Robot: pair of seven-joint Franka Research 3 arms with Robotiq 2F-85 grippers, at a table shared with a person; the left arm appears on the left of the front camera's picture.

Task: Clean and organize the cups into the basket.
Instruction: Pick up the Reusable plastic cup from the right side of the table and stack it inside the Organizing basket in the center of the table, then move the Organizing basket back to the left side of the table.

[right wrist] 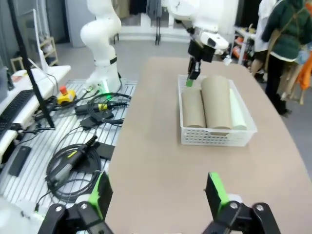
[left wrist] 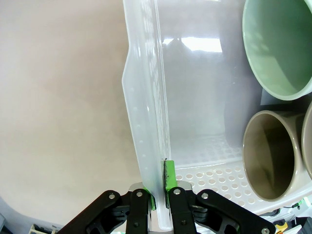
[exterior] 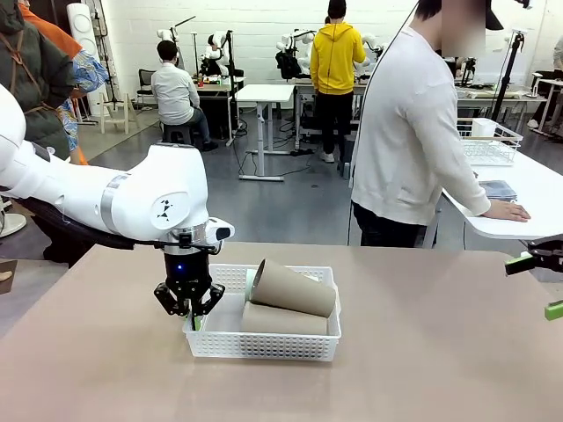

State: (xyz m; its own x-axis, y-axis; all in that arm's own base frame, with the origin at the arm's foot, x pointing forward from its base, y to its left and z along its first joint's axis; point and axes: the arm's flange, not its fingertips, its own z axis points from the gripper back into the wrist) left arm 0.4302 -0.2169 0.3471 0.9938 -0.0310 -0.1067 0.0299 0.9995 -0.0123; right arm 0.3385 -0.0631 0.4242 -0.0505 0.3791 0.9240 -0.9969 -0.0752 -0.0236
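The white perforated basket (exterior: 264, 345) stands in the middle of the brown table. Two tan-brown cups lie on their sides in it, one (exterior: 295, 287) resting tilted on top of the other (exterior: 286, 320). A pale mint green cup (left wrist: 278, 48) lies beside a tan one (left wrist: 270, 161), open mouths toward the left wrist camera. My left gripper (exterior: 189, 308) is shut on the basket's left side wall (left wrist: 146, 97), pinched between the green pads (left wrist: 168, 176). My right gripper (right wrist: 158, 195) hangs open over the table's right end, well away from the basket (right wrist: 209, 136), with nothing between its fingers.
A person stands beyond the far edge, one hand (exterior: 506, 211) resting on a white side table (exterior: 528, 189). A taller open-grid basket (exterior: 488, 141) sits on that table. Cables and a control box (right wrist: 83, 156) lie on a slotted metal bench beside the table.
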